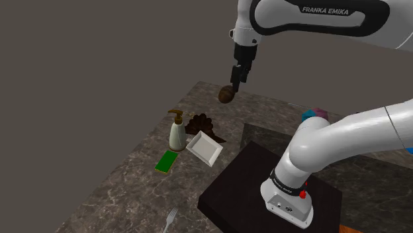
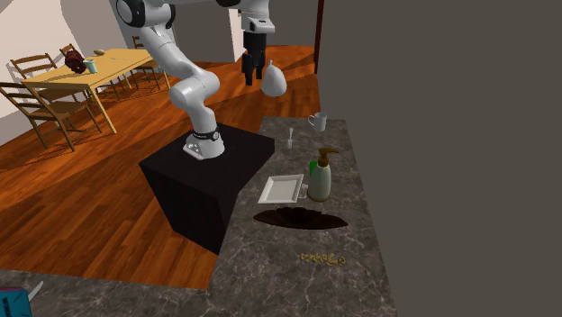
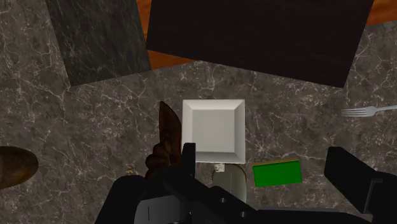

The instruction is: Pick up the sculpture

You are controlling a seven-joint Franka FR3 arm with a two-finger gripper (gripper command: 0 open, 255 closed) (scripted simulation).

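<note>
Hovering high over the surface (image 1: 132, 165) with pincer (image 1: 233, 83) spread, empty. Approach step, seemingly: brown sculpture (image 1: 200, 123) lying just beside the white tray (image 1: 204, 148). Next: centring over it, then descending.

Dark marbled surface (image 1: 126, 179). Soap dispenser (image 1: 177, 132) upright, just beside white square dish (image 1: 204, 148). Flat green block (image 1: 166, 161) near dispenser base. Fork (image 1: 171, 218) well apart. Mug (image 2: 318, 121) at far end.
</note>
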